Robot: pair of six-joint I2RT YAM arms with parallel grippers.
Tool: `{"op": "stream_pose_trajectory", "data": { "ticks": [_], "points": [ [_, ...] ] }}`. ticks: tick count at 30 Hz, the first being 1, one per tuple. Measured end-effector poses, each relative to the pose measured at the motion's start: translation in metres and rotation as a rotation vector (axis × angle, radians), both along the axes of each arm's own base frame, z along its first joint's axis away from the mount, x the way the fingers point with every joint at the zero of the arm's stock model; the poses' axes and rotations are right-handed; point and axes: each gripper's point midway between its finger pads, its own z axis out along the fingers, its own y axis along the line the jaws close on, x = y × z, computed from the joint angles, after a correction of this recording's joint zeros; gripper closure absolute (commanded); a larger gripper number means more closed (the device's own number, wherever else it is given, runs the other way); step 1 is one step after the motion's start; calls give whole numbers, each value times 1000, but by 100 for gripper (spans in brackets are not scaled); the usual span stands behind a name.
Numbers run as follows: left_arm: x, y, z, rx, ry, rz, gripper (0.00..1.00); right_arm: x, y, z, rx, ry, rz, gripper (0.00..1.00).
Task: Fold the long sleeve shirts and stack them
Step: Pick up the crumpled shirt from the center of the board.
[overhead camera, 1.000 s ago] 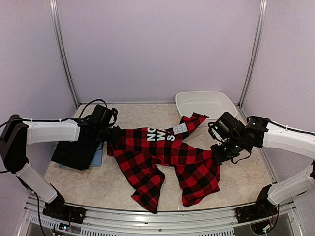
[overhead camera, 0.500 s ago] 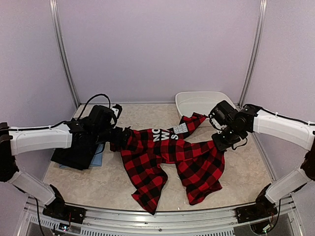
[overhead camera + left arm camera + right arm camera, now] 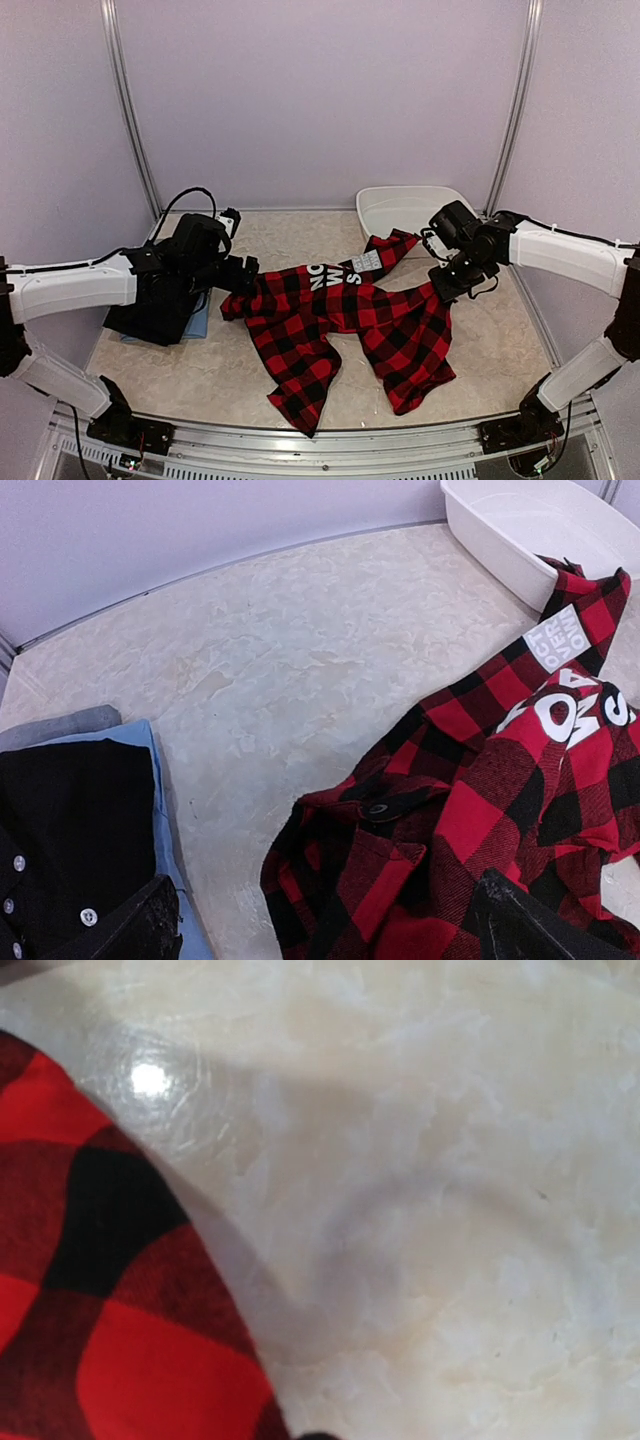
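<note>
The red-and-black checked flannel shirt (image 3: 340,310) lies crumpled across the table's middle, white lettering showing. My left gripper (image 3: 244,272) is open at the shirt's left end; in the left wrist view its jaws stand wide apart over a buttoned cuff (image 3: 385,808), gripping nothing. My right gripper (image 3: 441,291) is shut on the shirt's right edge, and the cloth (image 3: 90,1340) hangs at the left of the right wrist view. A folded black buttoned shirt (image 3: 70,830) rests on a light blue one (image 3: 165,810) and a grey one (image 3: 60,725) at the left.
A white oval plastic basin (image 3: 375,215) stands at the back right, with one of the flannel's sleeves reaching towards it (image 3: 500,550). Metal frame posts rise at both back corners. Bare marbled tabletop (image 3: 450,1210) shows under the right gripper.
My left gripper has opened and let go of the flannel's left end, which dropped to the table. The right gripper has carried the shirt's right edge farther back.
</note>
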Motion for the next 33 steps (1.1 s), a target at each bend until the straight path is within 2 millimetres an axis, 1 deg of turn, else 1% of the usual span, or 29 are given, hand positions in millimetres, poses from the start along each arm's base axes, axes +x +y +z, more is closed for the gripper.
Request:
{"op": "stream_pose_trajectory", "data": {
  "ticks": [5, 7, 9, 12, 14, 16, 18, 19, 24, 26, 30, 33],
  "points": [
    [-1, 9, 4, -69, 19, 7, 12, 0, 3, -7, 0, 21, 15, 100],
    [-9, 3, 2, -124, 42, -42, 17, 0, 4, -8, 2, 26, 22, 100],
    [-24, -4, -5, -184, 78, -97, 23, 0, 5, -7, 9, 28, 28, 100],
    [-53, -9, -25, -289, 159, -159, 25, 1, 9, -5, 24, 22, 36, 100],
    [-75, -9, -46, -340, 217, -175, 27, 2, 11, -4, 32, 19, 42, 100],
    [-97, -10, -65, -369, 278, -184, 31, 3, 12, -3, 37, 17, 48, 100],
    [-112, -12, -78, -386, 321, -197, 32, 4, 14, -3, 40, 18, 55, 100],
    [-115, -13, -83, -392, 339, -193, 32, 5, 16, -3, 44, 18, 59, 100],
    [-110, -18, -96, -398, 359, -170, 32, 7, 20, -5, 57, 24, 70, 100],
    [-105, -18, -106, -390, 370, -154, 33, 6, 22, -5, 63, 27, 73, 100],
    [-90, -10, -122, -370, 375, -110, 35, 6, 22, -5, 67, 29, 75, 100],
    [-80, -8, -123, -369, 352, -110, 39, 6, 22, -5, 69, 28, 75, 100]
  ]
}}
